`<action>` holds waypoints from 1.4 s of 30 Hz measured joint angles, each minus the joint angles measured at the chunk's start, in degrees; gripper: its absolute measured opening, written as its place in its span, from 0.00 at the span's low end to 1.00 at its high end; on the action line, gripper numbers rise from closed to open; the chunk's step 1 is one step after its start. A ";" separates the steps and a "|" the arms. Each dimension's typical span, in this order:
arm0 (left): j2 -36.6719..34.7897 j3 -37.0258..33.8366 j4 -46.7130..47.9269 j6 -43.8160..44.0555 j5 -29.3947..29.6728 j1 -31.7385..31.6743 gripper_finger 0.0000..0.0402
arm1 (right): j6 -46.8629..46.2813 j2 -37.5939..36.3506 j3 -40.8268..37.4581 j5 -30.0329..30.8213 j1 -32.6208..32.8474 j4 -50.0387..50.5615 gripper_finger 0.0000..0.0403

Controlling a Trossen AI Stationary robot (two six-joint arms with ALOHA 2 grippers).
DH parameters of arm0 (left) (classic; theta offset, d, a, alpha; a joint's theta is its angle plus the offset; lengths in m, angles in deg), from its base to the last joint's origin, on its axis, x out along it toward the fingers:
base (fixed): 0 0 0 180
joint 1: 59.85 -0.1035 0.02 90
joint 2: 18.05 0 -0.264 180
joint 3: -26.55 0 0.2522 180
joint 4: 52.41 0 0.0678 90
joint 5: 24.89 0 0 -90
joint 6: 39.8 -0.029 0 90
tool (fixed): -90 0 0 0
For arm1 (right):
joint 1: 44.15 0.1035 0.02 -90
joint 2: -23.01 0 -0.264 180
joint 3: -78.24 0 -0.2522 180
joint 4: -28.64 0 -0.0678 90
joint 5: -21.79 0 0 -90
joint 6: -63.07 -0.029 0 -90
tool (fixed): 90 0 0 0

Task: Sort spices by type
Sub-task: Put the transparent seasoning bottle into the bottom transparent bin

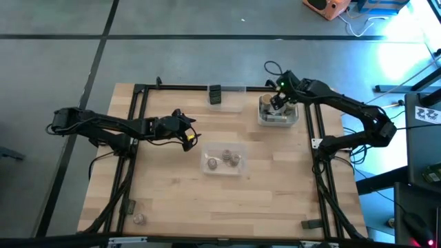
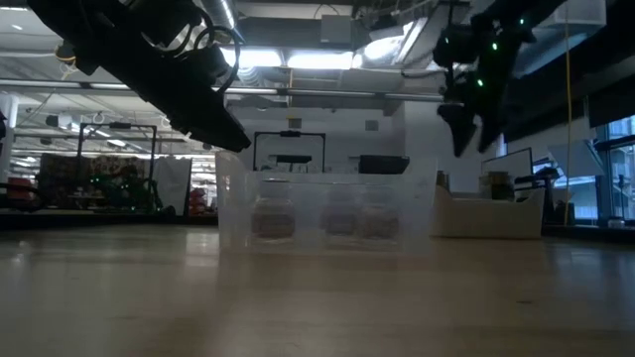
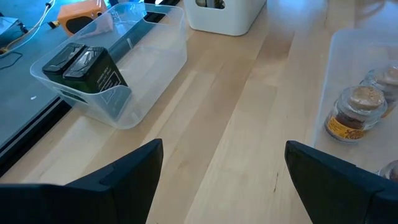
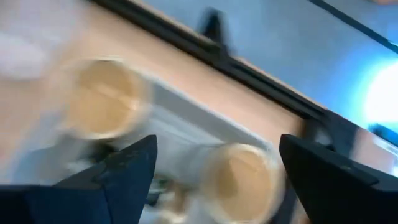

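The spices sit in three containers. Three round tan-topped jars (image 1: 224,159) stand in a clear bin (image 1: 222,170) at mid-table. Two dark boxy containers stand in a clear bin (image 1: 234,105) at the far edge. More tan-topped jars (image 4: 102,96) stand in the white tray (image 1: 279,118) at the far right. My left gripper (image 1: 187,135) hangs open, left of the middle bin, nothing between its fingers (image 3: 124,180). My right gripper (image 1: 279,102) is open above the white tray, clear of the jars.
One small round jar (image 1: 140,219) stands alone on the table near the front left corner. Black frame rails (image 1: 135,138) run along the table's left and right sides. Bare wood lies between the middle bin and the near edge.
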 joint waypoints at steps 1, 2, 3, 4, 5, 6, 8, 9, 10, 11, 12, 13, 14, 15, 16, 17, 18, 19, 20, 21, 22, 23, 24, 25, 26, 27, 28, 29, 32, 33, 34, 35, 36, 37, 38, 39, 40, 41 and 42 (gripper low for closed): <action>0.00 0.00 -0.15 0.01 -0.01 -0.02 0.80 | 0.49 -0.23 0.34 -1.16 1.40 -0.55 0.83; 0.00 0.00 -0.48 0.01 0.00 -0.04 0.80 | 0.76 -0.47 0.47 -2.03 3.21 -1.87 0.83; -0.02 -0.02 -0.82 0.01 -0.02 -0.04 0.80 | 0.82 -0.60 0.46 -2.72 5.29 -3.68 0.83; 0.00 -0.02 -1.23 -0.09 -0.04 0.06 0.80 | 0.92 -0.62 0.42 -2.98 7.45 -5.44 0.83; 0.00 -0.02 -1.70 -0.27 -0.29 0.20 0.80 | 1.24 -0.62 0.38 -2.97 9.75 -6.95 0.83; -0.02 -0.02 -2.25 -0.41 -0.71 0.32 0.80 | 1.92 -0.62 0.36 -3.01 12.14 -8.36 0.83; 0.00 -0.04 -4.31 -0.44 -1.99 0.42 0.80 | 2.45 -0.62 0.34 -2.95 17.17 -11.25 0.83; 0.00 -0.04 -5.64 -0.45 -3.29 0.42 0.80 | 2.53 -0.62 0.34 -2.96 19.42 -12.46 0.83; 0.00 -0.04 -6.99 -0.49 -4.94 0.48 0.80 | 2.56 -0.62 0.34 -2.96 21.74 -13.55 0.83; 0.00 -0.04 -8.29 -0.49 -6.49 0.72 0.80 | 2.57 -0.62 0.34 -2.95 23.98 -14.64 0.83; 0.00 0.05 -8.99 -0.51 -7.48 1.10 0.80 | 2.58 -0.62 0.34 -2.93 26.13 -15.64 0.83; 0.00 0.43 -9.13 -0.49 -8.13 1.71 0.80 | 2.58 -0.62 0.34 -2.92 28.27 -16.38 0.83; 0.00 0.95 -9.18 -0.60 -8.59 2.47 0.80 | 2.60 -0.62 0.34 -2.92 30.25 -17.08 0.83; 0.00 1.46 -9.16 -0.89 -8.84 3.39 0.80 | 2.60 -0.62 0.34 -2.92 32.23 -17.70 0.83; 0.00 2.10 -8.84 -1.46 -8.90 4.53 0.80 | 2.58 -0.55 0.34 -2.90 34.32 -18.20 0.83; 0.00 2.80 -8.28 -1.88 -8.90 5.69 0.80 | 2.58 -0.39 0.34 -2.83 36.42 -18.67 0.83; 0.00 3.43 -7.71 -2.17 -8.90 6.96 0.80 | 2.54 -0.28 0.34 -2.83 38.42 -18.80 0.83; 0.00 4.23 -6.59 -2.41 -8.87 8.35 0.80 | 2.30 -0.18 0.30 -2.74 40.41 -18.71 0.83; 0.00 5.14 -5.51 -2.42 -8.58 9.74 0.80 | 2.00 0.08 0.30 -2.31 42.37 -18.85 0.83; 0.00 6.14 -4.32 -2.18 -7.86 11.28 0.80 | 1.42 0.24 0.30 -1.61 44.35 -19.17 0.83; 0.00 7.12 -2.80 -1.79 -7.00 12.97 0.80 | 0.50 0.35 0.30 -0.71 46.38 -19.30 0.83; 0.00 8.08 -1.19 -1.36 -5.93 14.70 0.80 | -0.43 0.53 0.30 0.62 48.18 -19.56 0.83; 0.00 8.97 0.44 -0.68 -4.88 16.40 0.80 | -1.33 0.75 0.30 1.95 49.97 -20.47 0.83; 0.00 9.84 2.21 -0.16 -3.87 18.28 0.80 | -2.36 0.90 0.30 3.18 51.71 -21.38 0.83; 0.00 10.74 4.28 0.82 -3.00 20.13 0.80 | -2.84 0.95 0.30 4.16 53.34 -21.73 0.83; 0.00 11.83 6.39 1.67 -2.52 21.94 0.80 | -3.68 0.95 0.28 5.09 54.86 -22.16 0.83; 0.02 12.92 7.93 2.77 -2.12 23.79 0.80 | -4.23 1.11 0.27 6.02 56.30 -23.15 0.83; 0.02 14.03 9.59 4.07 -1.31 25.91 0.80 | -5.09 1.52 0.31 6.85 57.64 -24.63 0.83; 0.96 17.56 13.77 6.95 1.69 32.02 0.80 | -6.94 3.12 0.27 9.28 61.44 -27.03 0.83; 1.54 18.83 15.12 7.44 2.57 34.16 0.80 | -7.35 4.02 0.30 10.11 62.46 -28.80 0.83; 2.31 20.11 16.34 8.05 3.61 36.24 0.80 | -7.85 4.96 0.32 10.96 63.47 -29.85 0.83; 3.32 21.46 17.19 8.45 4.90 38.08 0.80 | -8.61 6.17 0.32 11.66 64.42 -30.42 0.83; 4.48 23.09 17.98 8.70 6.01 39.93 0.80 | -9.56 7.53 0.30 11.88 65.20 -31.56 0.83; 5.66 24.73 19.74 9.18 6.78 41.73 0.80 | -10.35 9.00 0.30 11.87 65.91 -33.06 0.83; 6.93 26.14 21.77 10.30 7.63 43.34 0.80 | -11.34 10.35 0.30 11.87 66.74 -34.36 0.83; 8.39 27.82 23.45 11.44 8.12 44.57 0.80 | -12.17 11.61 0.30 11.91 67.71 -35.61 0.83; 9.85 29.60 24.79 12.64 8.30 45.75 0.80 | -13.02 12.83 0.30 11.95 68.58 -37.61 0.83; 11.11 31.33 26.71 14.21 8.35 47.00 0.80 | -13.54 14.05 0.30 11.95 69.42 -39.76 0.83; 12.45 33.00 29.08 15.72 8.56 48.10 0.80 | -14.29 15.17 0.30 11.94 70.42 -41.66 0.83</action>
